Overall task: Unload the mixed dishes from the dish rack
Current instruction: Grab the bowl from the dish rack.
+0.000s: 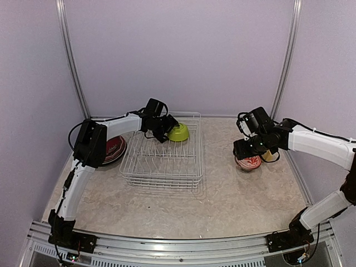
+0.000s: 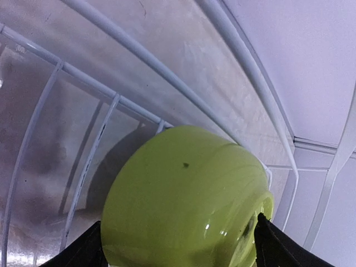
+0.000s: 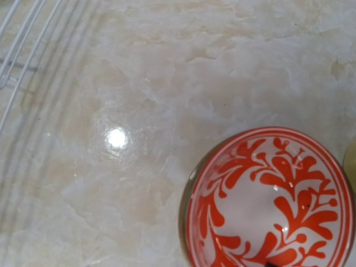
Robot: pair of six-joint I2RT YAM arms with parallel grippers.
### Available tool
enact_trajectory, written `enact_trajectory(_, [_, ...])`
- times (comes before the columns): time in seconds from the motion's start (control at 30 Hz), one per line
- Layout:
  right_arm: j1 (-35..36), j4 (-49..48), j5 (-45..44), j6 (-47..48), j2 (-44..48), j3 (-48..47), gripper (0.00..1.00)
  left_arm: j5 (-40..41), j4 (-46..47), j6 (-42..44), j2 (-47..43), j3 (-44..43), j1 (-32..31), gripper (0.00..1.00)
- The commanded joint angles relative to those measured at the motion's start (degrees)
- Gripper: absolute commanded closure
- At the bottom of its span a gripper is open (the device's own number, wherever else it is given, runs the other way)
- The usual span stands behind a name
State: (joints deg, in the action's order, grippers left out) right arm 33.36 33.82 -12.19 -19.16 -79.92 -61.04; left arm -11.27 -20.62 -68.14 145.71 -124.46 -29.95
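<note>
The left pincer (image 1: 168, 129) is closing on the lime bowl (image 1: 179, 132). In the wrist view its dark fingers (image 2: 80, 253) stand on either side of the bowl. The bowl lies tilted at the far right corner of the rack (image 1: 161, 158), close to the worktop's (image 1: 233, 194) far edge.

The bowl is glossy and rounded, and only the fingertips seem set to bear on it. It could twist or slip out as it comes up, and drop back onto the wires. The rack's rim wires run just beside the bowl, so a low or slanted lift might catch one and drag the light rack along.

The plate (image 1: 115, 149) lies near the left edge, partly under the left arm. A careless swing that way could clip it.

The right pincer (image 1: 248, 151) hangs just over the patterned bowl (image 3: 272, 203) near the right edge. I cannot tell whether it is wide or narrow, because its fingers do not show clearly. The mug (image 1: 270, 156) stands just beside that bowl, so a sideways pull-away could knock one into the other.

No brand, label or readable writing shows on any dish, on the rack or on the arms. The patterned bowl carries only a red leaf motif.
</note>
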Motion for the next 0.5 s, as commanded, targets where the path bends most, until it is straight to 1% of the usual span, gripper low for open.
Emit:
enact_trajectory(0.0, [0.65,-1.01,0.87,-0.44,0.66,0.66,0.36,0.65,5.51,0.29,1.82,1.56,0.68,0.17])
enact_trajectory(0.07, [0.60,-1.08,1.10,-0.40,0.55,0.73,0.36,0.78,7.09,0.80,1.36,2.92,0.62,0.21])
enact_trajectory(0.13, [0.64,-1.29,1.24,-0.42,0.42,0.79,0.36,0.92,9.10,1.60,0.21,4.81,0.49,0.26])
enact_trajectory(0.27, [0.74,-1.47,1.41,-0.27,0.17,0.72,0.36,1.02,12.91,2.86,-2.40,8.47,0.25,0.40])
enact_trajectory(0.33, [0.76,-1.46,1.42,-0.31,0.12,0.74,0.36,1.19,13.04,3.45,-3.36,9.22,0.25,0.44])
enact_trajectory(0.47, [0.98,-1.39,1.39,-0.50,0.19,0.68,0.36,2.07,13.19,5.67,-5.28,10.28,0.03,0.47])
